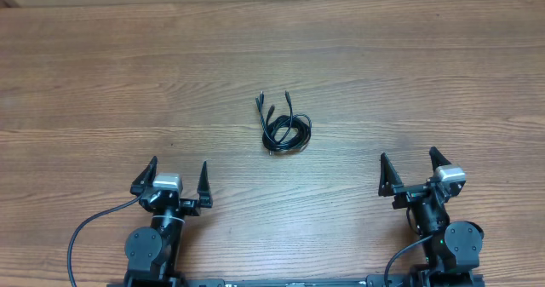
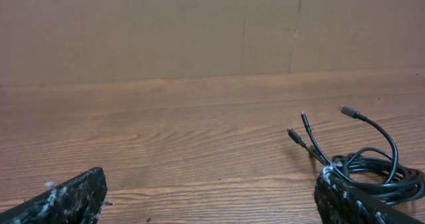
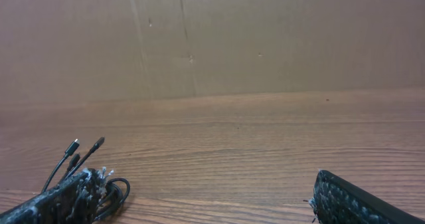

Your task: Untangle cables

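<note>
Tabletop (image 1: 85, 83), cables (image 1: 283, 127) ahead between 2 hands (image 1: 179, 163) (image 1: 408, 153)

One tangle of cables (image 1: 281, 134) showing three plug ends (image 2: 295, 137), one left tool (image 1: 179, 163), one right tool (image 1: 409, 153), one table (image 1: 102, 83).

You see the cables (image 1: 283, 127) as small black tangled coil mid-table, plug ends pointing away from arms.

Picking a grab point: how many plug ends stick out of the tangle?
3 plug ends on the far side of the cables: one left, one middle, one right. Others may hide inside.
</note>
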